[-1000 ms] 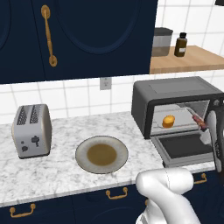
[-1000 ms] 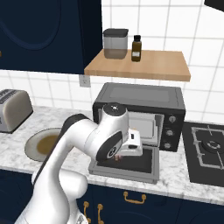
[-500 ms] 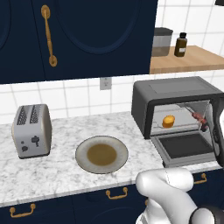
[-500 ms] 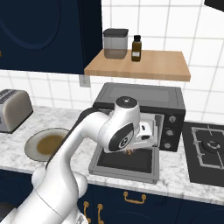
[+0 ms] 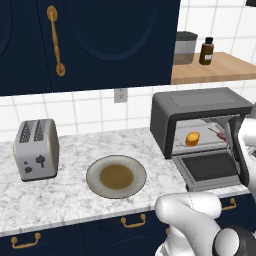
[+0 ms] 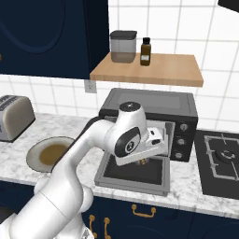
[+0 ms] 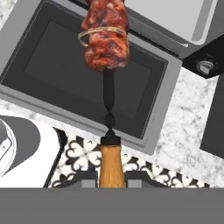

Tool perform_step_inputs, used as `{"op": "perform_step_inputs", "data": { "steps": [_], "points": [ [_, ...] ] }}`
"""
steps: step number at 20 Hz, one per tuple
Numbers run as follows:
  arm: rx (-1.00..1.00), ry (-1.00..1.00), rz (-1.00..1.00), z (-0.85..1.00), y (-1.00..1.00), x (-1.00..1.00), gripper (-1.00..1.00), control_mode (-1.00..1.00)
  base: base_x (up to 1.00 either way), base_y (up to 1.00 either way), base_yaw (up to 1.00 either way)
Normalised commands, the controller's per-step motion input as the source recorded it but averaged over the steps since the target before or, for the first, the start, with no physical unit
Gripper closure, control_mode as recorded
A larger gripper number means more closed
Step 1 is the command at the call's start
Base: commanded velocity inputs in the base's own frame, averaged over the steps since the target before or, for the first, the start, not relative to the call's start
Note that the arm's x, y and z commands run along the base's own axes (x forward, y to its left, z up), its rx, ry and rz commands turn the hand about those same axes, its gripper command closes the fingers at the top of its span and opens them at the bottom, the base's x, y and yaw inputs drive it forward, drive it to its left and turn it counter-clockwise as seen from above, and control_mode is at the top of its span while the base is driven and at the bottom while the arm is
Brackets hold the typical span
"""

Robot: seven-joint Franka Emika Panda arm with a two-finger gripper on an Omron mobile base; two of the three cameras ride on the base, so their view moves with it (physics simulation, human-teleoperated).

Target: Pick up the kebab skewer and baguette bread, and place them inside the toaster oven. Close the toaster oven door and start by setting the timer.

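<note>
My gripper [image 7: 111,179] is shut on the orange wooden handle of the kebab skewer [image 7: 106,39]. Its reddish-brown meat end points away from the hand. The skewer hangs above the toaster oven door [image 7: 65,65], which lies folded down and open, and its meat end reaches the oven's mouth. In the left base view the skewer [image 5: 218,133] shows as a thin red line in front of the toaster oven [image 5: 200,107]. The baguette bread [image 5: 192,138] lies inside on the rack. In the right base view my hand [image 6: 151,142] hovers over the open door [image 6: 133,175] and hides the oven's inside.
A round plate [image 5: 116,176] with a brown centre lies on the marble counter, and a silver toaster [image 5: 36,149] stands at the left. A wooden shelf [image 6: 149,70] with a jar and a bottle hangs above the oven. A stove [image 6: 223,158] sits right of the oven.
My hand has carried the skewer a little further over the open door, toward the oven's mouth. The baguette, the door and the plate have stayed put.
</note>
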Motion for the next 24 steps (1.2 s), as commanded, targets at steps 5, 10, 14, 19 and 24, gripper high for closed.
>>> {"op": "perform_step_inputs", "data": {
  "steps": [5,10,14,19,24],
  "points": [
    [-0.02,0.01,0.04,0.0,-0.2,0.43,1.0,-1.0,0.0,0.0,0.0],
    [-0.02,0.05,0.04,0.0,-0.11,0.45,1.0,-1.0,0.0,0.0,0.0],
    [-0.01,0.02,0.04,0.0,-0.08,0.44,1.0,-1.0,0.0,0.0,0.0],
    [0.0,0.03,0.01,-0.1,-0.01,0.08,1.0,-1.0,0.0,0.0,0.0],
    [0.0,0.06,0.0,-0.09,0.0,0.2,1.0,-1.0,0.0,0.0,0.0]
  ]
}}
